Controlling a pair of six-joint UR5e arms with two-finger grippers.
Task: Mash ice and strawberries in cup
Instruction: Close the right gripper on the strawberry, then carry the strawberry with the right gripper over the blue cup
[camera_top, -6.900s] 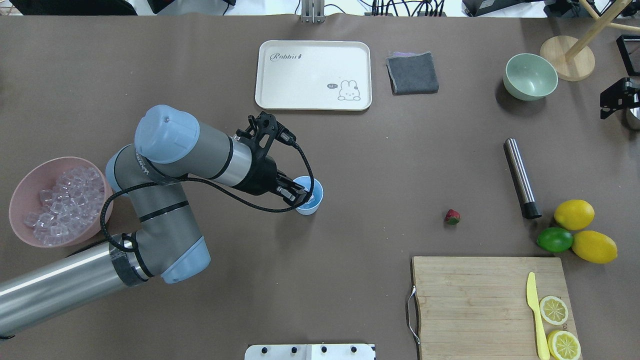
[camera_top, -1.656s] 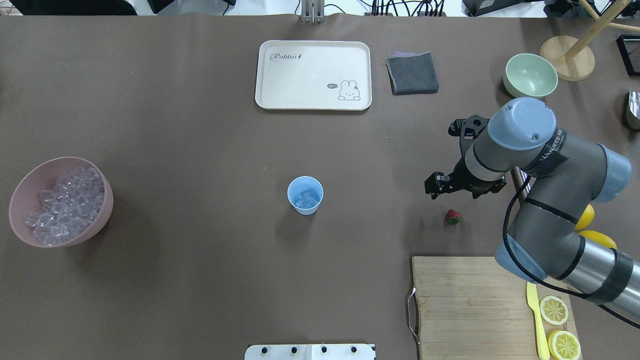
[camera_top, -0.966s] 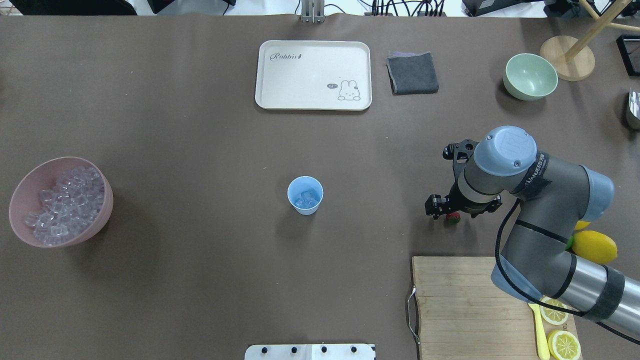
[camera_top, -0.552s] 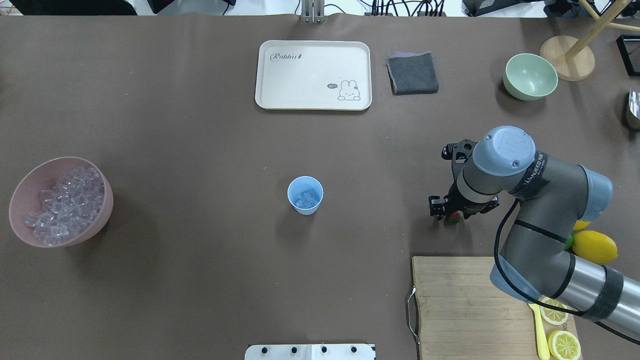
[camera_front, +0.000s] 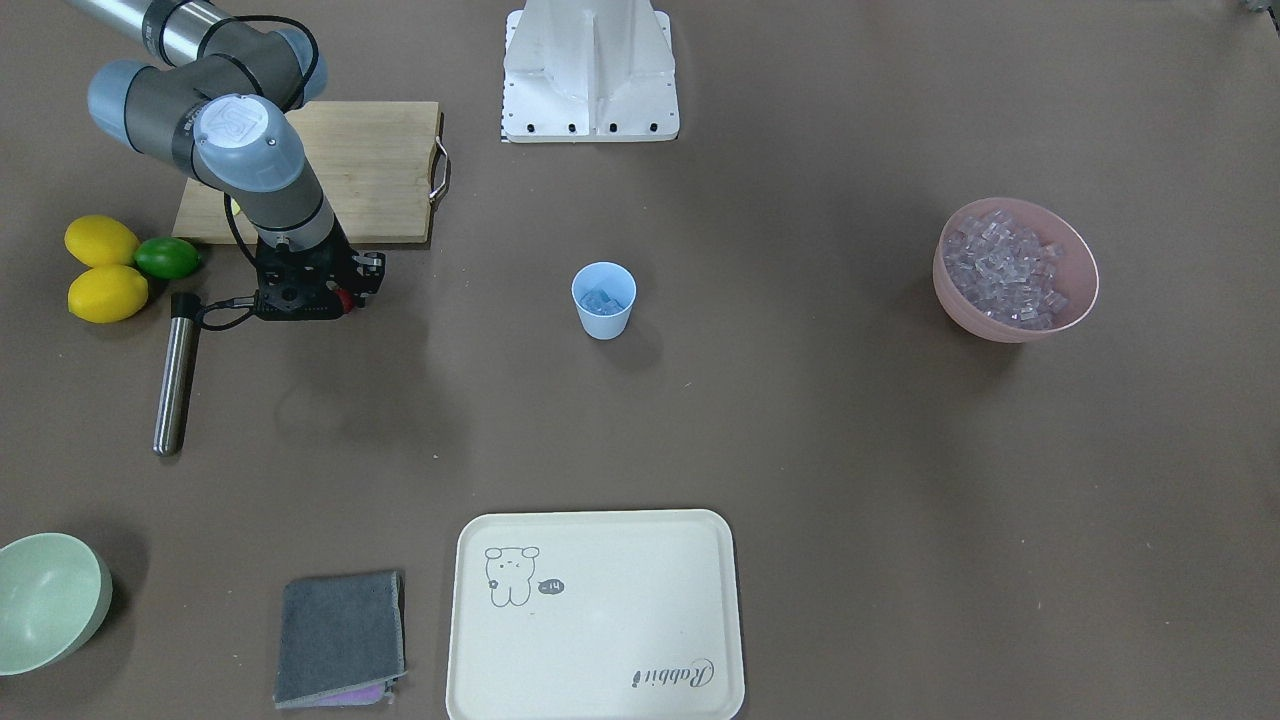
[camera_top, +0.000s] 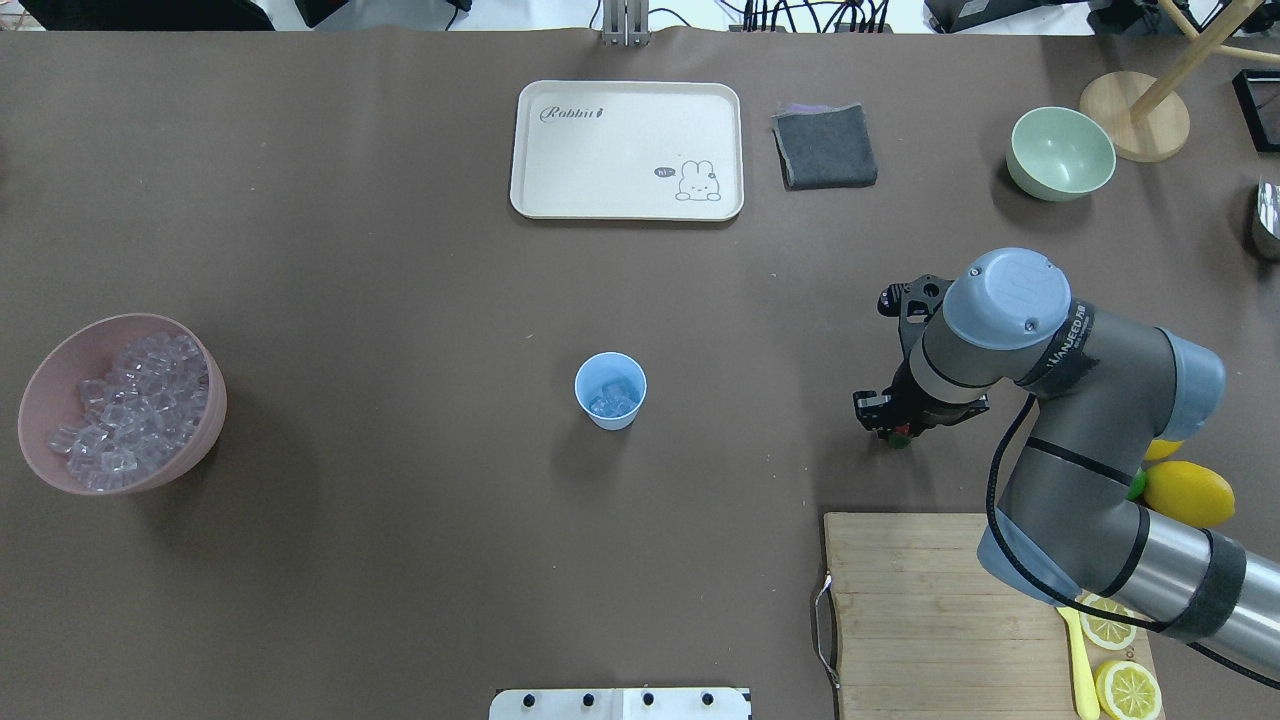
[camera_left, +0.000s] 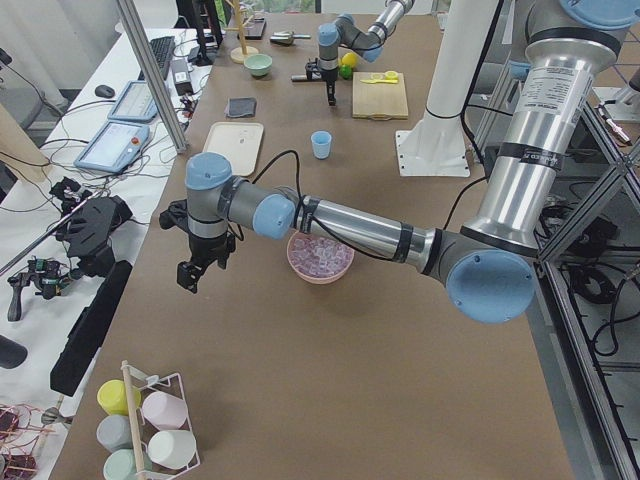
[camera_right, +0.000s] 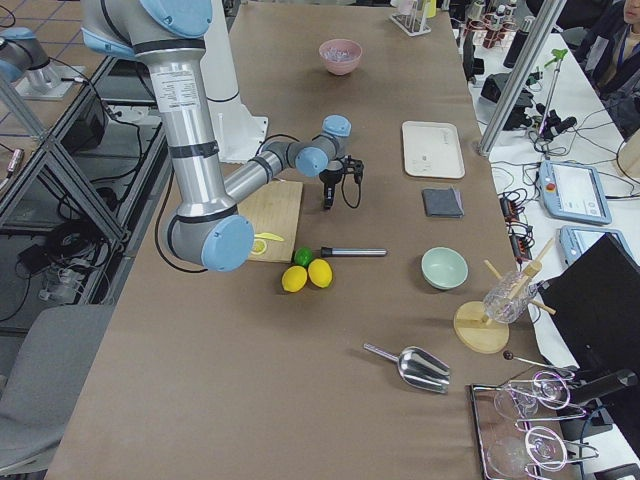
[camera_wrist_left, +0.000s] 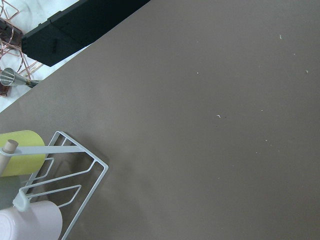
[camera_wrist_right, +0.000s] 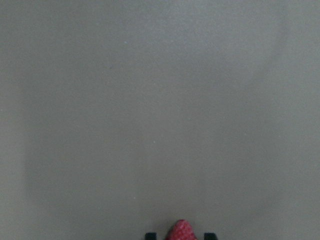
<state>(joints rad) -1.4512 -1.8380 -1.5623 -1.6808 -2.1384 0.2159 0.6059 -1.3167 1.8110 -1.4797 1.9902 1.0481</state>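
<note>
Strawberry (camera_top: 901, 438) is low at the table, between the fingers of the right gripper (camera_top: 895, 432), near the far corner of the cutting board (camera_top: 930, 600). In the wrist view I see its red tip between both fingertips (camera_wrist_right: 150, 235), with thin slivers of table either side, so I can't tell if it's clamped. Cup (camera_top: 610, 391) is upright mid-table, well apart, with a few ice (camera_top: 612, 402) cubes inside. More ice fills the pink bowl (camera_top: 35, 390). Left gripper (camera_left: 188, 275) hangs over bare table beyond that bowl. Its fingers are wide open.
</note>
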